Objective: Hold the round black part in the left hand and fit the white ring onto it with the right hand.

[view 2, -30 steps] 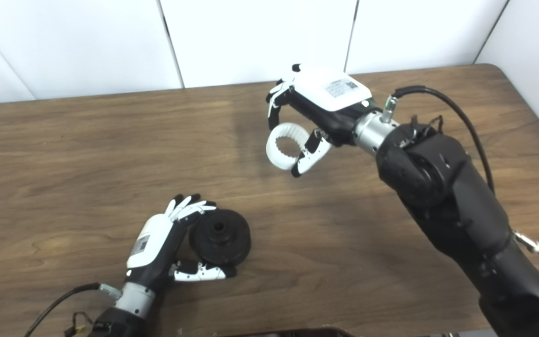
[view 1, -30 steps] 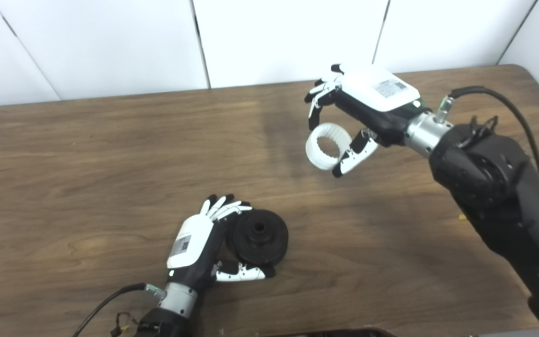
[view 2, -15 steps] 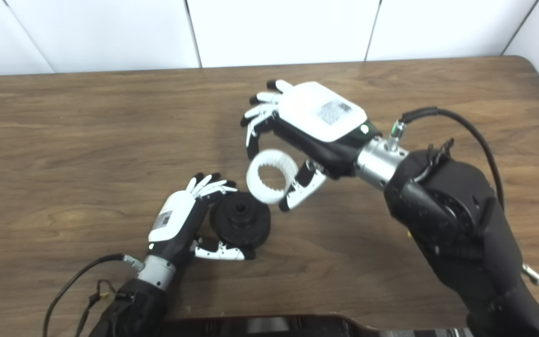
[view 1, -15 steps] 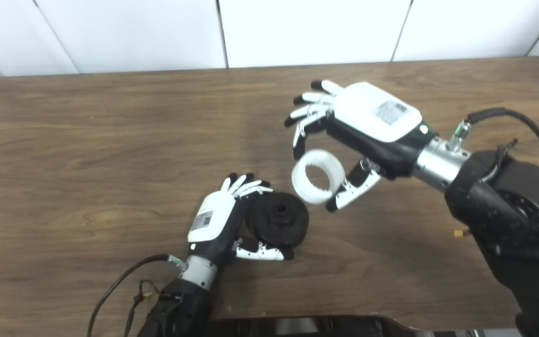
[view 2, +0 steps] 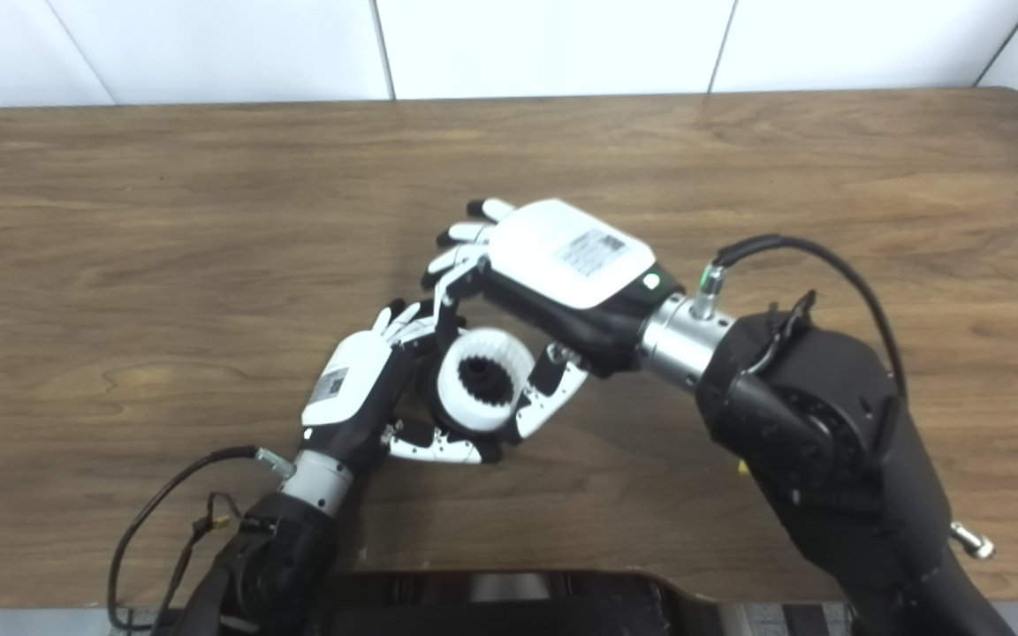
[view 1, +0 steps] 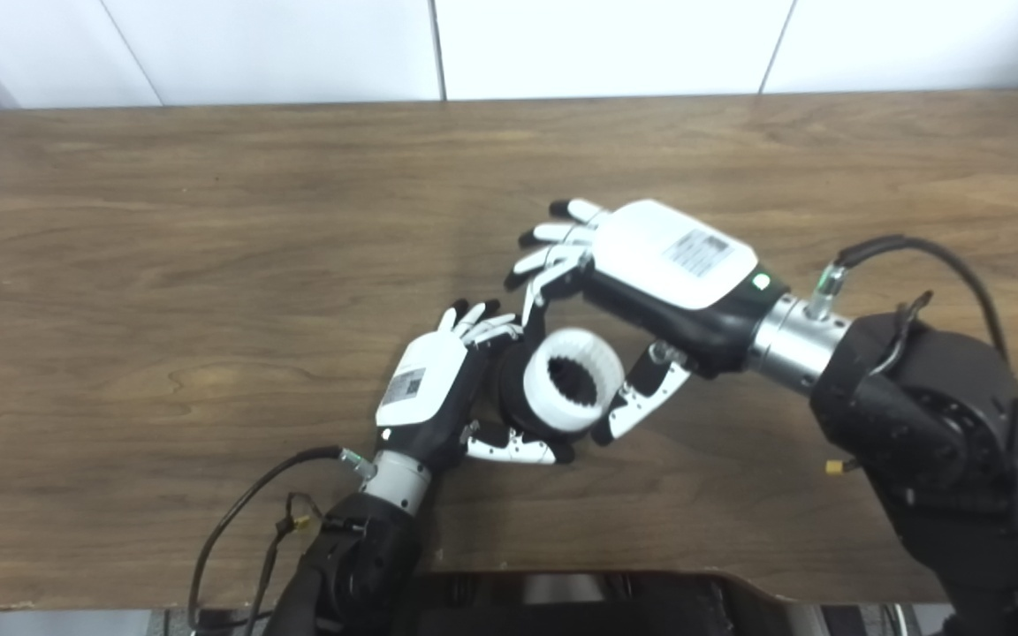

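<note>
White ring (view 1: 573,380), opening tilted upward toward camera, overlaps black part (view 1: 513,397).

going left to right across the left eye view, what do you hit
left hand → white ring, sitting over the round black part → right hand, all above the table
</note>
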### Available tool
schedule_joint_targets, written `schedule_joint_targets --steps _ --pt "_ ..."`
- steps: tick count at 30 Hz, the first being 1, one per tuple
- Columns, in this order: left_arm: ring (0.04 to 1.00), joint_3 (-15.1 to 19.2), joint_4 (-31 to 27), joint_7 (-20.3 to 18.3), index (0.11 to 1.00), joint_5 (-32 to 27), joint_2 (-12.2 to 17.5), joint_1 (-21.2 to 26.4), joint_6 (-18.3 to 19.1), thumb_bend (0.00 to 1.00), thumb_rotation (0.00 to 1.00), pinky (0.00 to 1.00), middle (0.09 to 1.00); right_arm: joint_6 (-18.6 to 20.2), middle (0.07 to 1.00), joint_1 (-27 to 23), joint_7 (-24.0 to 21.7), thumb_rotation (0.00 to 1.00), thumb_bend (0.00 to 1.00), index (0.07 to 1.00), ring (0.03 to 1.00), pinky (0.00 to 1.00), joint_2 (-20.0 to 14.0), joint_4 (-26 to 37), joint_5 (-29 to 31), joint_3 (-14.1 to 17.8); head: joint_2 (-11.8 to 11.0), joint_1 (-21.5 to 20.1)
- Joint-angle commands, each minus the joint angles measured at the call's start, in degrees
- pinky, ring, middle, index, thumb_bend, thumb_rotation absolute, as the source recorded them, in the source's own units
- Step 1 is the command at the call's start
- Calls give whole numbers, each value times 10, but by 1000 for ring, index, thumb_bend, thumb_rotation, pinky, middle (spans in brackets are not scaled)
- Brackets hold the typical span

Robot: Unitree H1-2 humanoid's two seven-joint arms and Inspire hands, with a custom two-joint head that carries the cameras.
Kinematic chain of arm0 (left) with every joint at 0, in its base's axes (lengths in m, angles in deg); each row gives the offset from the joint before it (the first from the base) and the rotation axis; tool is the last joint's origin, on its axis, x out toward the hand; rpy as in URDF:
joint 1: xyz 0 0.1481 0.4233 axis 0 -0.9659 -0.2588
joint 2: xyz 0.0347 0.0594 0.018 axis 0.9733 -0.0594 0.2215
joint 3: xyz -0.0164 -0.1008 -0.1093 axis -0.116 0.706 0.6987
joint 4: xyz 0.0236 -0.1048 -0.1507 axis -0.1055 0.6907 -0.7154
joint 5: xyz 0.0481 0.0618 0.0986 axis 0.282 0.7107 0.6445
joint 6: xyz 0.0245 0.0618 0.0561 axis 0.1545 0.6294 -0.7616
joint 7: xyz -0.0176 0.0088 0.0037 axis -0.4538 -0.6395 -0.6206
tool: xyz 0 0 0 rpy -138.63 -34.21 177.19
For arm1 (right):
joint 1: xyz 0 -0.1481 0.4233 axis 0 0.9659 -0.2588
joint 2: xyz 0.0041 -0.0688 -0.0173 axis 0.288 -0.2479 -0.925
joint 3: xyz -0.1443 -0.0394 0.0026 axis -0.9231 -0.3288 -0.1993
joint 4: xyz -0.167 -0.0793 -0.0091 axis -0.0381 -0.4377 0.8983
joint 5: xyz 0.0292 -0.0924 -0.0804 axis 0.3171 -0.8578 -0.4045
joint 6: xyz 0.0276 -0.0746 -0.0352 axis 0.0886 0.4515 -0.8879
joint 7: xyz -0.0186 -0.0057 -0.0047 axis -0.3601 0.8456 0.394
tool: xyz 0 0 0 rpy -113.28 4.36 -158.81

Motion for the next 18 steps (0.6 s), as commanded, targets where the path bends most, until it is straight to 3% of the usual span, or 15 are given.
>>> schedule_joint_targets --steps 1,18 --pt "962 -10 0 -21 486 0 -6 -1 11 519 63 1000 843 -19 819 -11 11 138 525 483 919 1000 3 4 -8 2 0 0" --pt "948 -16 -3 -17 486 2 -5 -2 9 519 64 1000 834 -87 827 19 62 137 525 484 921 1000 19 -63 -28 -2 -1 -5"
